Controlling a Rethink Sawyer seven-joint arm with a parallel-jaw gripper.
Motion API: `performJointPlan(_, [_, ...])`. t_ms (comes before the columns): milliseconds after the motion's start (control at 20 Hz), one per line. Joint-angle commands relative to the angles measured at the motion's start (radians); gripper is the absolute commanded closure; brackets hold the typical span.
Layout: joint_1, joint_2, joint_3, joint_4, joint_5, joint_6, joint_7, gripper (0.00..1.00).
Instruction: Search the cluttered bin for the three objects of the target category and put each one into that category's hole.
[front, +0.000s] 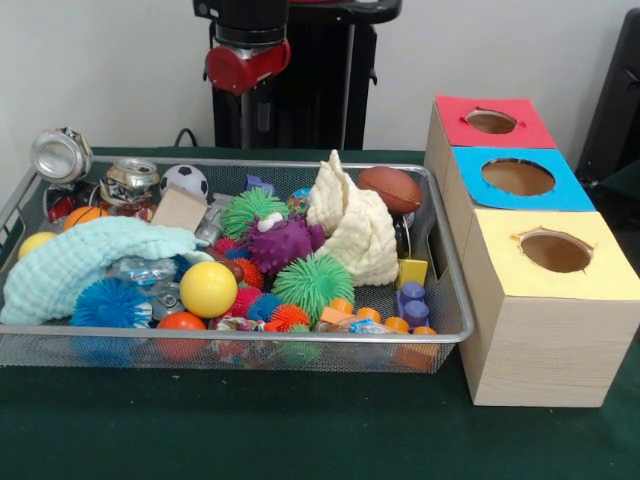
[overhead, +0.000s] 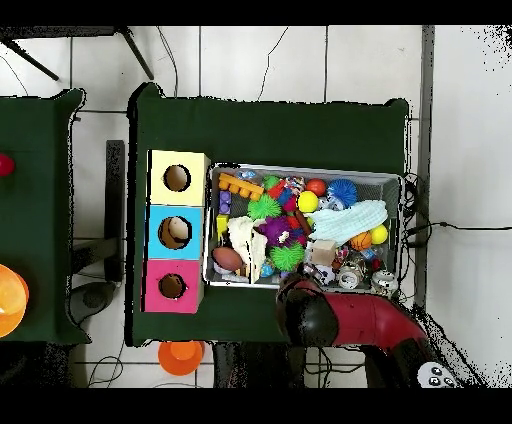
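Hand in view; arm (overhead: 330, 315) hangs over bin's (overhead: 400, 190) robot-side rim.

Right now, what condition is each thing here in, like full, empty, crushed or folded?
Wire bin: full of jumbled toys.
Red-topped hole: open, nothing sticking out.
Blue-topped hole: open, nothing sticking out.
Yellow-topped hole: open, nothing sticking out.
Light blue cloth: crumpled, draped over toys.
Cream cloth: bunched upright.
Soda can: dented.
Robot arm: drawn back behind the bin.
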Motion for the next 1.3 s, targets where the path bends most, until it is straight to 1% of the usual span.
performJointPlan(50, [-0.001, 0.018, 0.032, -0.131, -0.065, 0.025, 0.084, 0.00])
performJointPlan(250, [-0.015, 0.012, 0.037, -0.122, -0.066, 0.021, 0.080, 0.00])
performJointPlan(700, [-0.001, 0.024, 0.025, -0.122, -0.070, 0.005, 0.097, 0.00])
performJointPlan(850, [-0.021, 0.024, 0.042, -0.103, -0.063, -0.006, 0.096, 0.00])
performJointPlan(1000, [-0.023, 0.028, 0.048, -0.100, -0.058, -0.011, 0.100, 0.00])
performJointPlan(1150, [-0.055, 0.035, 0.086, -0.089, -0.032, -0.006, 0.093, 0.00])
performJointPlan(1300, [-0.066, 0.044, 0.104, -0.084, -0.025, -0.003, 0.093, 0.00])
